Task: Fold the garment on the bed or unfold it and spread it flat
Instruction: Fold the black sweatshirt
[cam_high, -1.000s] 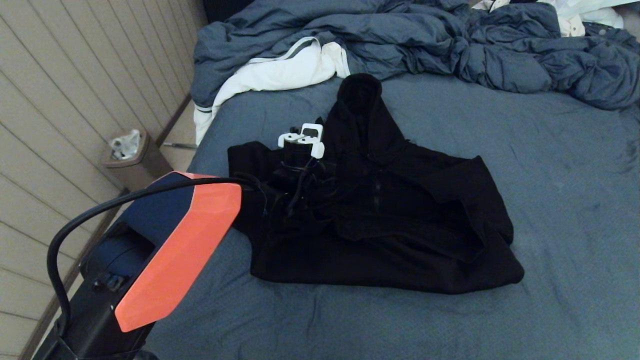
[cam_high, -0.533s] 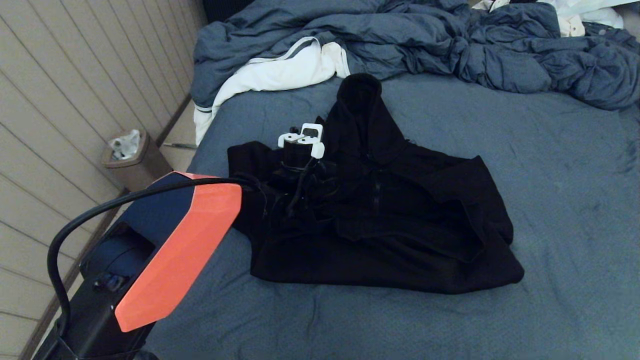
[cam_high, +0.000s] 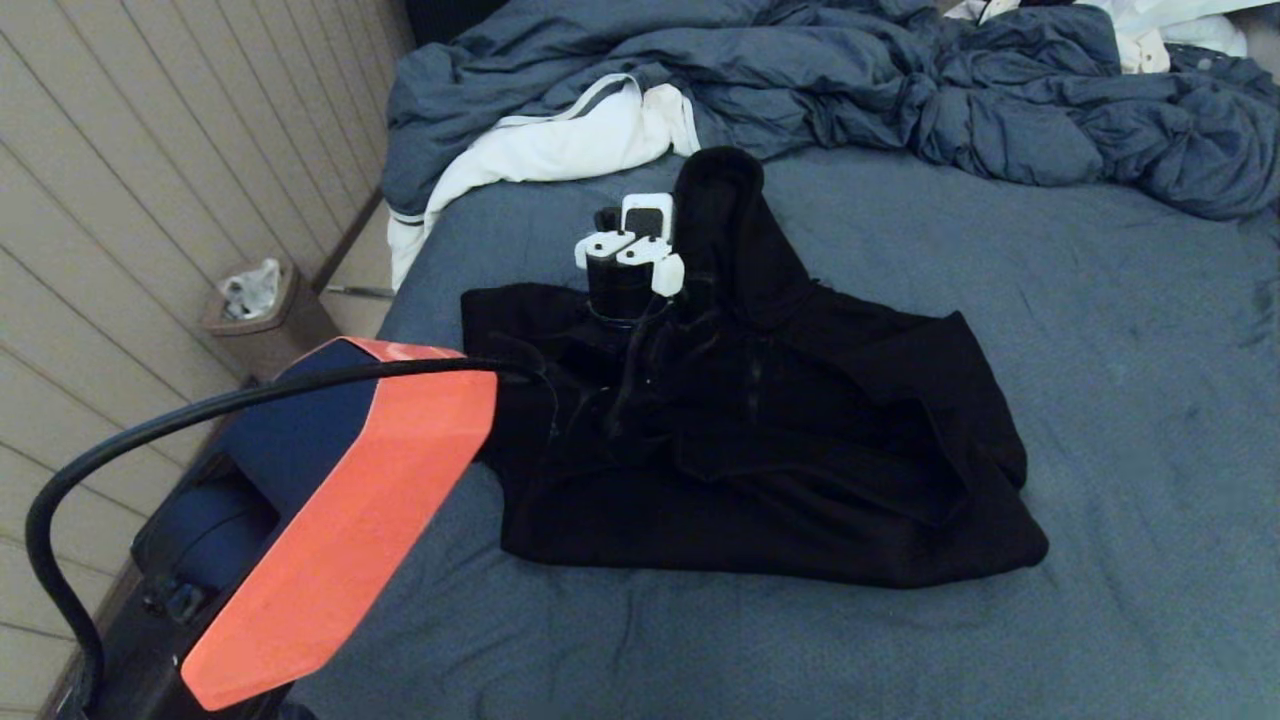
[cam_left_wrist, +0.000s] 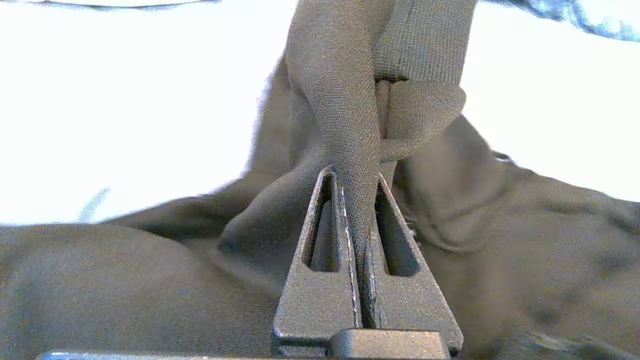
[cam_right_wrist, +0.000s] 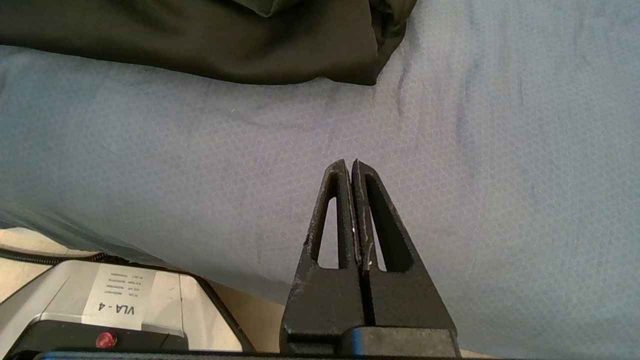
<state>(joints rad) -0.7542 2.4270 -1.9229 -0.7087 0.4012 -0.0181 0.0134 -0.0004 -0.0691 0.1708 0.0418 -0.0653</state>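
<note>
The garment (cam_high: 800, 450), a black hoodie, lies crumpled on the blue-grey bed (cam_high: 1100, 350), with its hood pointing toward the back. My left gripper (cam_high: 632, 290) is at the hoodie's left shoulder, beside the hood. In the left wrist view the left gripper (cam_left_wrist: 355, 175) is shut on a raised fold of the garment (cam_left_wrist: 345, 100), which stands up between the fingers. My right gripper (cam_right_wrist: 348, 165) is shut and holds nothing. It hovers over bare sheet (cam_right_wrist: 500, 150) near the bed's front edge, short of the garment's hem (cam_right_wrist: 200, 40), and does not show in the head view.
A rumpled blue-grey duvet (cam_high: 900, 90) fills the back of the bed, with a white cloth (cam_high: 560, 140) hanging over the back left corner. A waste bin (cam_high: 265, 310) stands on the floor by the wall at the left. The robot's base (cam_right_wrist: 120, 305) shows below the bed edge.
My left gripper has shut on the hoodie's fabric and risen toward the back, drawing a fold up with it. The right arm has not moved.
</note>
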